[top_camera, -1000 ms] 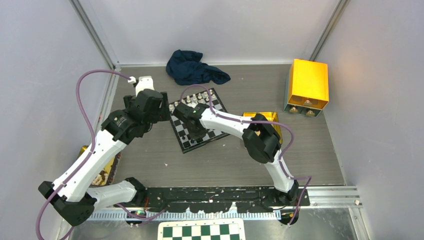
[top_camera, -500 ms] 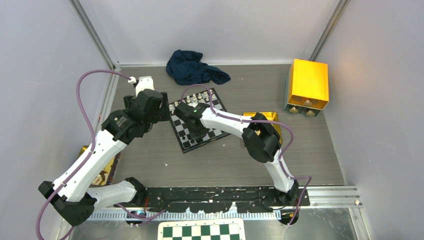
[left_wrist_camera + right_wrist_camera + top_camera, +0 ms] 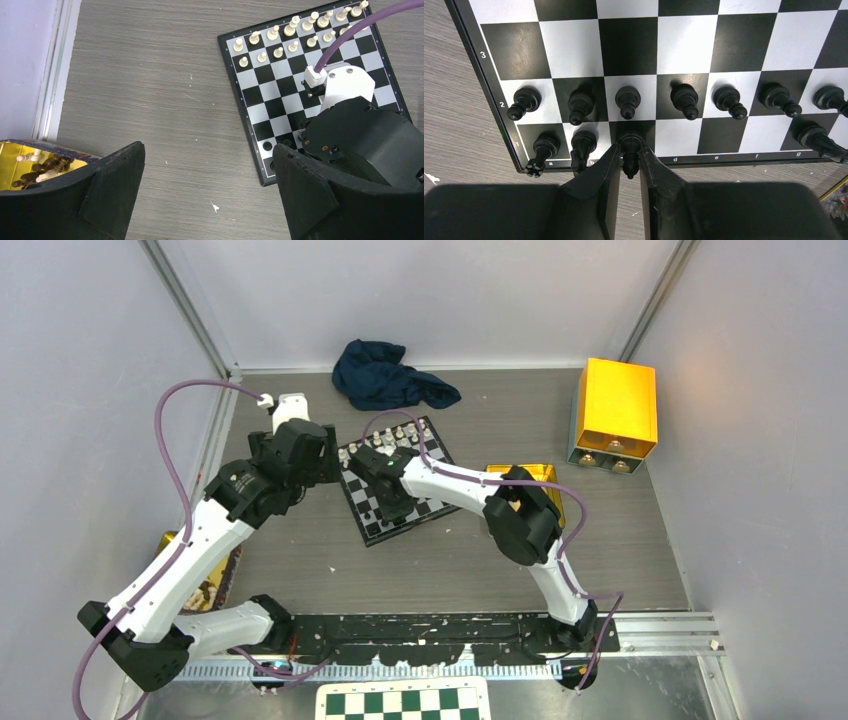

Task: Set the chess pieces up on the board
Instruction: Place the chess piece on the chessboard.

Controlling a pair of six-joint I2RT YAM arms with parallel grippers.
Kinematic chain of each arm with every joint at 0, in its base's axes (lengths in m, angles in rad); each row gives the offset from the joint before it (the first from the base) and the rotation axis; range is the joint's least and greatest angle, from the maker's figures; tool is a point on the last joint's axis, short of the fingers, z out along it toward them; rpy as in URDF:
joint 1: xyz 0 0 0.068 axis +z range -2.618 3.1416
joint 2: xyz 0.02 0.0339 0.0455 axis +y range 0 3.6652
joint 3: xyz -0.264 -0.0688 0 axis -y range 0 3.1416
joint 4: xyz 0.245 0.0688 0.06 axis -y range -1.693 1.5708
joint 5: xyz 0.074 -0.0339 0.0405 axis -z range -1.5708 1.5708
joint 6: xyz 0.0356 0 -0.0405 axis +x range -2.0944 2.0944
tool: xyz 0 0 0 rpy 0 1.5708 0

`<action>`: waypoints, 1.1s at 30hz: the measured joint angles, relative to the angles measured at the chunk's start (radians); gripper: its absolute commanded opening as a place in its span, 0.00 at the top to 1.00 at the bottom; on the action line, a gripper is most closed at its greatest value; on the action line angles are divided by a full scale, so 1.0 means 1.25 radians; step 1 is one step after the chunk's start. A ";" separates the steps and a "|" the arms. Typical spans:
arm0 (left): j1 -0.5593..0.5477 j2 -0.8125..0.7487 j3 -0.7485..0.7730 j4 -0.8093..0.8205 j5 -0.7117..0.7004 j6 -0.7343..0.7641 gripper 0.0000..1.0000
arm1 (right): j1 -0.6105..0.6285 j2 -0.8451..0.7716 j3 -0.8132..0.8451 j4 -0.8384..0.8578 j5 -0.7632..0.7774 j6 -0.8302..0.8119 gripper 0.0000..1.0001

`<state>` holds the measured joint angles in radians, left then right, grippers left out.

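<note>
The small black-and-silver board [image 3: 432, 502] lies mid-table, and also shows in the right wrist view [image 3: 624, 45] and the left wrist view [image 3: 285, 100]. White pieces [image 3: 280, 37] fill its two far rows. Black pawns [image 3: 627, 100] line row 2, and a rook [image 3: 543, 147] and a knight [image 3: 583, 145] stand on a1 and b1. My right gripper [image 3: 630, 149] is shut on a black bishop [image 3: 630, 162] standing upright over c1 at the board's near edge. My left gripper [image 3: 207, 185] is open and empty over bare table left of the board.
A dark blue cloth [image 3: 390, 375] lies behind the board. A yellow drawer box [image 3: 615, 410] stands at the back right. A gold tray [image 3: 530, 475] sits behind my right arm. A gold box [image 3: 35, 165] with loose pieces is at the left. A green-and-white board [image 3: 402, 702] lies at the bottom edge.
Almost nothing. My right arm has shifted very slightly, with its gripper staying at the board's near edge. My left arm has not moved.
</note>
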<state>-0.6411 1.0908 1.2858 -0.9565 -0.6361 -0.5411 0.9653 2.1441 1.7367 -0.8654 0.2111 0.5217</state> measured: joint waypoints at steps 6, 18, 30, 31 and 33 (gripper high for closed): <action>0.000 0.001 0.000 0.000 0.000 0.000 0.00 | 0.000 0.000 0.000 0.001 0.001 -0.005 0.73; 0.000 0.002 0.000 -0.002 0.000 0.000 0.00 | -0.001 -0.022 0.000 -0.004 0.010 -0.016 0.72; 0.000 0.007 0.002 -0.005 -0.007 0.000 0.00 | -0.001 -0.067 -0.002 -0.008 0.018 -0.018 0.71; 0.000 0.010 0.002 -0.005 -0.009 0.000 0.00 | -0.001 -0.079 -0.005 -0.008 0.023 -0.018 0.70; 0.000 0.020 0.005 -0.005 -0.009 0.001 0.00 | -0.004 -0.121 -0.022 -0.004 0.039 -0.018 0.69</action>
<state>-0.6411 1.1160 1.2919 -0.9627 -0.6479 -0.5400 0.9607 1.9930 1.7096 -0.8707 0.2604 0.4995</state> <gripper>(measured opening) 0.996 0.293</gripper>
